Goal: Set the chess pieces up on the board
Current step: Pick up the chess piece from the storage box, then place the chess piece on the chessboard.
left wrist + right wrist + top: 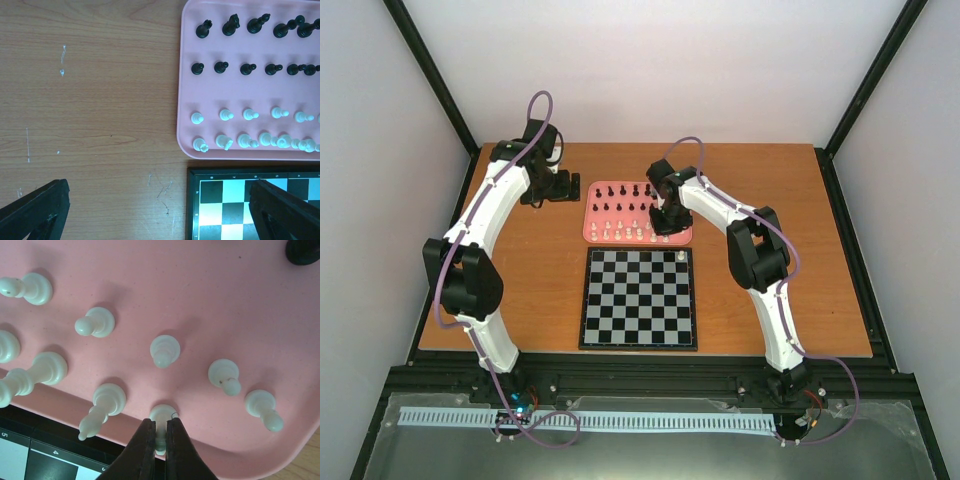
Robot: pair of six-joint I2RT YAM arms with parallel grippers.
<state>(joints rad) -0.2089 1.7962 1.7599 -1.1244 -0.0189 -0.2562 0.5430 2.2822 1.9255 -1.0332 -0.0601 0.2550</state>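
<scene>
The board (639, 298) lies at the table's near middle, with one white piece (681, 257) on its far right corner square. Behind it the pink tray (590, 226) holds rows of black and cream-white pieces. My right gripper (160, 432) is over the tray's near edge, shut on a white piece (161, 420) whose base rests on the tray (200, 280). Other white pieces (164, 350) stand around it. My left gripper (157, 212) is open and empty above bare wood, left of the board's corner (195, 175) and the tray (186, 100).
The black pieces (204, 29) fill the tray's two far rows and the white pieces (197, 118) its two near rows. Bare wooden table (90, 100) lies left of the tray. A black frame edges the table.
</scene>
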